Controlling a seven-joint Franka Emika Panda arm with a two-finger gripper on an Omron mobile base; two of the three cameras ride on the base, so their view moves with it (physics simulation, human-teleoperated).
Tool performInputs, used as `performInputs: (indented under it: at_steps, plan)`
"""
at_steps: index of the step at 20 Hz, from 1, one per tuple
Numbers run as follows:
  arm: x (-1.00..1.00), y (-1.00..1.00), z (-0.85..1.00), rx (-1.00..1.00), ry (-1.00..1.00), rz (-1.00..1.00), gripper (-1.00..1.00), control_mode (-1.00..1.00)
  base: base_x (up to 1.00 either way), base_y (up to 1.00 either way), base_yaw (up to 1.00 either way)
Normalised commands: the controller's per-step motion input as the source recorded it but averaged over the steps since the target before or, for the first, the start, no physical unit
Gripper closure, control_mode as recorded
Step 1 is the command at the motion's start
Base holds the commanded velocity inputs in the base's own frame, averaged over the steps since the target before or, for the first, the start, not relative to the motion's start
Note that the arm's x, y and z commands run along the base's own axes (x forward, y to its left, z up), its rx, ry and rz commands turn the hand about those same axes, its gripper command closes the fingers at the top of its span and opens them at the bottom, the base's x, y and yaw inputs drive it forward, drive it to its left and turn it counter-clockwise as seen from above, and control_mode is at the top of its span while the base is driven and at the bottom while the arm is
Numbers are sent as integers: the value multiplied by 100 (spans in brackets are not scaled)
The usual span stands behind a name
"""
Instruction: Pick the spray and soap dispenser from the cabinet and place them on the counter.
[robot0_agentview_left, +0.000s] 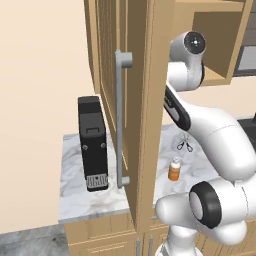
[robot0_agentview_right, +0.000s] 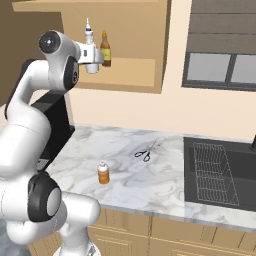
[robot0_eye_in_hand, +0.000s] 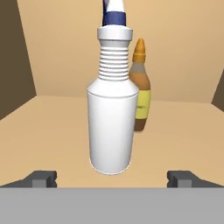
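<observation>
The spray (robot0_eye_in_hand: 110, 127), a white bottle with a blue and white nozzle, stands upright on the shelf of the open cabinet (robot0_agentview_right: 131, 71). My gripper (robot0_eye_in_hand: 112, 178) is open just in front of its base, one fingertip low on each side, not touching it. From the right base view the gripper (robot0_agentview_right: 95, 56) is up at the shelf, with the spray's (robot0_agentview_right: 89, 31) nozzle showing above the hand. The soap dispenser (robot0_agentview_right: 103, 173), a tiny orange bottle with a white pump, stands upright on the counter (robot0_agentview_right: 150, 182) and appears again in the left base view (robot0_agentview_left: 174, 170).
A brown bottle with an orange cap (robot0_eye_in_hand: 141, 94) stands right behind the spray. The cabinet door (robot0_agentview_left: 107, 75) hangs open with its grey bar handle (robot0_agentview_left: 120, 120) toward the base. On the counter are scissors (robot0_agentview_right: 144, 155) and a black appliance (robot0_agentview_left: 92, 145). A sink (robot0_agentview_right: 220, 172) lies at the right.
</observation>
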Motion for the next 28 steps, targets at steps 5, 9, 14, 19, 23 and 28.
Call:
performInputs:
  at_steps: [5, 9, 14, 19, 23, 28]
  plan:
    - [28, 2, -2, 0, 0, 0, -100, -100, 0, 0, 0]
    - [24, 0, -7, 0, 0, 0, -100, -100, 0, 0, 0]
    - [18, 0, -8, 0, 0, 0, -100, -100, 0, 0, 0]
    - [16, 0, -5, 0, 0, 0, -100, -100, 0, 0, 0]
    - [16, 0, -5, 0, 0, 0, -100, -100, 0, 0, 0]
    - [16, 0, -5, 0, 0, 0, -100, -100, 0, 0, 0]
